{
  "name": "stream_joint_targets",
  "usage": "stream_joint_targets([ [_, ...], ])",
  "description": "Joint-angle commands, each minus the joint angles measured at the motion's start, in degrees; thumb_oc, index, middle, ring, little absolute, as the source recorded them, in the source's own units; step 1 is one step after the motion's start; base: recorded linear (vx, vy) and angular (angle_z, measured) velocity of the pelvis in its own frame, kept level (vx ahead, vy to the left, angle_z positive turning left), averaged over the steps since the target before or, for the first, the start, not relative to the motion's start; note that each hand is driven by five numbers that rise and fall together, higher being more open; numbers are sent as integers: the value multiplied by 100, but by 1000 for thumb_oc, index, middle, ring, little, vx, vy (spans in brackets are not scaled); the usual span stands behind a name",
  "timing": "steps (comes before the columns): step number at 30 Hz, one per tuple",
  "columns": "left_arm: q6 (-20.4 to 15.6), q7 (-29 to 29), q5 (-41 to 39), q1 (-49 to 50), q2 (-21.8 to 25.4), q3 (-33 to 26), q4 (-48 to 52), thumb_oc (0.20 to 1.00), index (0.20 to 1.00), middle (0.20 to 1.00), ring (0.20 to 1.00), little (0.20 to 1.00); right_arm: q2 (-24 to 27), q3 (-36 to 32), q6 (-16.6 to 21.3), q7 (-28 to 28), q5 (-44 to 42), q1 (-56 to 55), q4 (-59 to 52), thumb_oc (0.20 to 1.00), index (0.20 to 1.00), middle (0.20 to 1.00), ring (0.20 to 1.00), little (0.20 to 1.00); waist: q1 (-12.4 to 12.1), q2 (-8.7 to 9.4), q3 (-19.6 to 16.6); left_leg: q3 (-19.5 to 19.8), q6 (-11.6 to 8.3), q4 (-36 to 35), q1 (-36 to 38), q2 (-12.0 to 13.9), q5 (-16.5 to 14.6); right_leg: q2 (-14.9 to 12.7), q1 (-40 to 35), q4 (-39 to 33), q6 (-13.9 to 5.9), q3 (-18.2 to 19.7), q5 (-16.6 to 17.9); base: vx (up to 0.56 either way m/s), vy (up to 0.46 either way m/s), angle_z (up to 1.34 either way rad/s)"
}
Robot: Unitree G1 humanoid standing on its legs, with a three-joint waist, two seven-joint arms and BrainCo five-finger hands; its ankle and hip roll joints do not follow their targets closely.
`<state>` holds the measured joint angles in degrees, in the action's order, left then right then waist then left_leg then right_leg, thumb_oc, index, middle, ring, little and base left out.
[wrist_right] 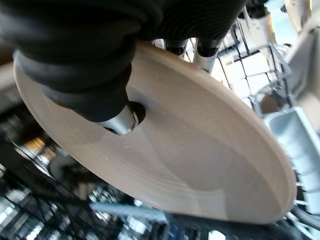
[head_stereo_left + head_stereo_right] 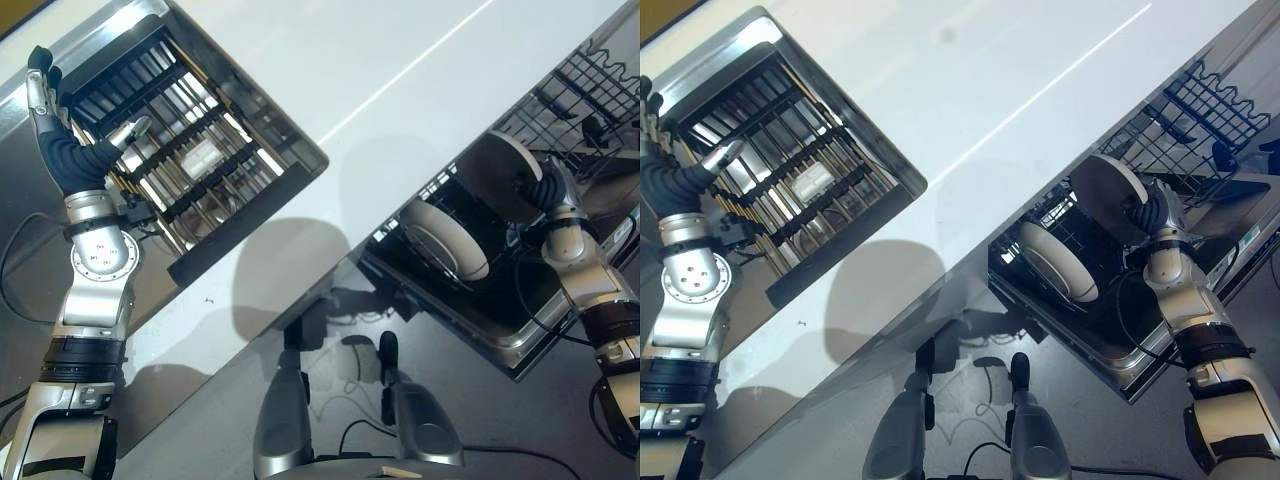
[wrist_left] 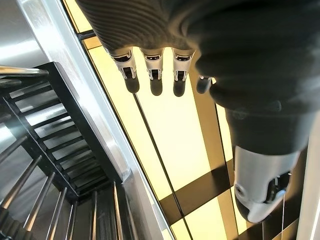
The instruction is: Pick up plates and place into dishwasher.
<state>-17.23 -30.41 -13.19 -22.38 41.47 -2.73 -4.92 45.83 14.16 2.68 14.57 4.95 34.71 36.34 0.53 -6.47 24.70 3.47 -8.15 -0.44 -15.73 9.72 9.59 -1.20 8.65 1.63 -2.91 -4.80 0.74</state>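
- R hand (image 2: 548, 190) clamped on a plate (image 2: 500, 176): thumb pressed on its face, fingers behind the rim, as seen in the R wrist view (image 1: 115, 75).
- Held plate round, shallow, smooth matte off-white w/ a faint raised inner ring (image 1: 190, 150). It stands on edge, tilted, above the dishwasher rack (image 2: 1200, 110).
- Second plate (image 2: 445, 238), same round pale type, sits on edge in the lower part of the rack, just beside the held one; contact betw. the two can't be told.
- Rack is thin dark wire grid w/ upright tines, inside a shiny metal-rimmed dishwasher tub (image 2: 500, 345).
- L hand (image 2: 62, 130) raised, fingers straight and spread a bit, thumb out to the side, holding nothing. L wrist view shows its dark-tipped silver fingers (image 3: 152, 75) in a row over a glossy yellow surface crossed by dark bands.
- L hand is at the edge of a rectangular opening w/ black slatted grille (image 2: 185, 150) and metal bars, framed in brushed steel.
- White smooth countertop (image 2: 400, 90) runs diagonally betw. grille and dishwasher, well apart from each other.
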Motion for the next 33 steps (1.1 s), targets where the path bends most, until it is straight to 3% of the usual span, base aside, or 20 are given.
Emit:
stream_joint_targets([
  [1,-355,-50,-3,-288,-244,49,-132,1000,1000,1000,1000,1000,-194,536,182,-412,-565,212,216,200,200,200,200,200,-131,308,238,-46,-131,317,51,507,-192,-522,721,550,-147,-10,100,-21,-1,10],
  [14,-239,-34,-76,-600,-257,253,-173,1000,1000,1000,1000,1000,-432,622,150,-497,-911,371,737,200,200,200,200,200,-38,147,344,-129,-92,351,1,424,-208,-592,816,551,-159,44,151,-34,15,3],
  [19,-272,-41,-79,-567,-299,252,-212,1000,1000,1000,1000,1000,-436,510,345,-408,-1043,327,596,206,206,206,206,206,3,162,286,-188,-100,329,86,447,-219,-598,750,498,-159,33,175,-13,8,0],
  [20,-275,-48,-76,-551,-301,247,-212,1000,1000,1000,1000,1000,-438,478,350,-370,-1085,288,482,470,470,470,470,470,19,172,265,-204,-102,318,121,458,-223,-599,727,485,-159,34,180,0,0,0],
  [21,-277,-62,-77,-534,-304,239,-210,1000,1000,1000,1000,1000,-446,428,395,-329,-1092,237,367,831,831,831,831,831,40,184,244,-222,-104,312,153,467,-226,-598,704,473,-158,39,184,0,0,0],
  [22,-295,-71,-72,-506,-309,230,-208,1000,1000,1000,1000,1000,-462,371,420,-289,-1064,177,268,1000,1000,1000,1000,1000,56,196,223,-236,-103,312,178,474,-232,-594,684,466,-156,44,185,0,0,0],
  [33,-318,-26,48,-83,-378,23,-125,1000,1000,1000,1000,1000,-504,-448,419,356,-818,-457,-848,1000,1000,1000,1000,1000,224,293,-65,-317,-98,459,408,550,-381,-577,412,414,-150,136,158,20,22,-1],
])
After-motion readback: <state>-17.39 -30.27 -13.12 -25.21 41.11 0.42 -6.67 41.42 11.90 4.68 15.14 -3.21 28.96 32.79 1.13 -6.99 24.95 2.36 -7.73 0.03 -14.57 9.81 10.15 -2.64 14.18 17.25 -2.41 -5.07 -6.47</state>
